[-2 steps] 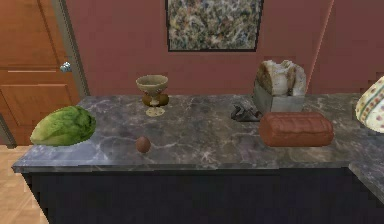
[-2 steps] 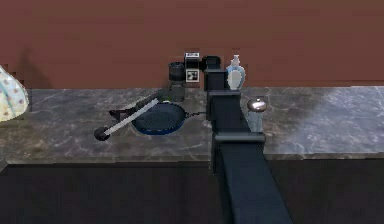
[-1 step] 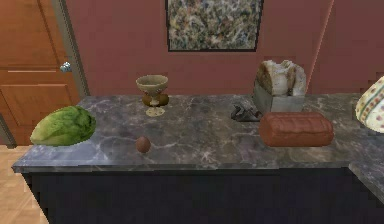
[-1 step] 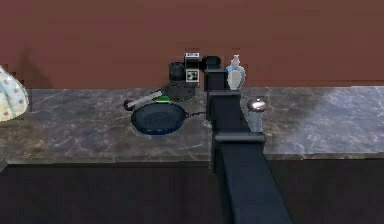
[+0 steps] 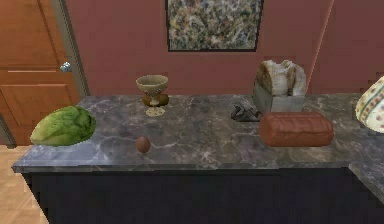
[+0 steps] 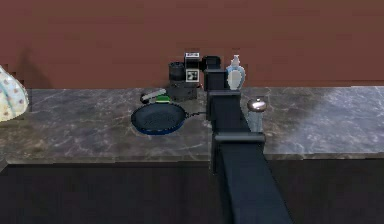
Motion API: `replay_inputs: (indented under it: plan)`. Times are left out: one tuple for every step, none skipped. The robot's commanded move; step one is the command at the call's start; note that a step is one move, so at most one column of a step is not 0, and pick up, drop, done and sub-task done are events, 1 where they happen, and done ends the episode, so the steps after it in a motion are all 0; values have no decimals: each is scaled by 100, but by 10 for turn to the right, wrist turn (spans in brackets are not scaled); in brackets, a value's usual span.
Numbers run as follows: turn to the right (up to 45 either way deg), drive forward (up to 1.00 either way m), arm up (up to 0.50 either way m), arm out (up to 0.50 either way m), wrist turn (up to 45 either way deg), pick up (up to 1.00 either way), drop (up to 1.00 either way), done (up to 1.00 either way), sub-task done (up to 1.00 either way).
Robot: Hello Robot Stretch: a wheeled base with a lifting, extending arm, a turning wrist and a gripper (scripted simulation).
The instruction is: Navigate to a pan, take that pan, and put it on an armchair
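Judging by jaws at the arm side view's upper centre, cannot tell their state, nor whether holding anything. On the taking step: pan (image 6: 158, 118) lying on counter (image 6: 80, 128) just below-left of them. Next, needs lining up on rim or handle. Bottle (image 6: 236, 73) close at right; counter edge below pan; open room leftward.

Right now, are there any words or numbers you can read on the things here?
No text can be read.
bottle: any label is too small to read.
wall picture: a speckled pattern, no words.
white squares on the arm: black marks, not letters.
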Motion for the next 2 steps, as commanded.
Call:
replay_inputs:
  plan:
    - [0, 0, -12, 0, 0, 0, 0, 0, 0]
    - [0, 0, 0, 0, 0, 100, 0, 0, 0]
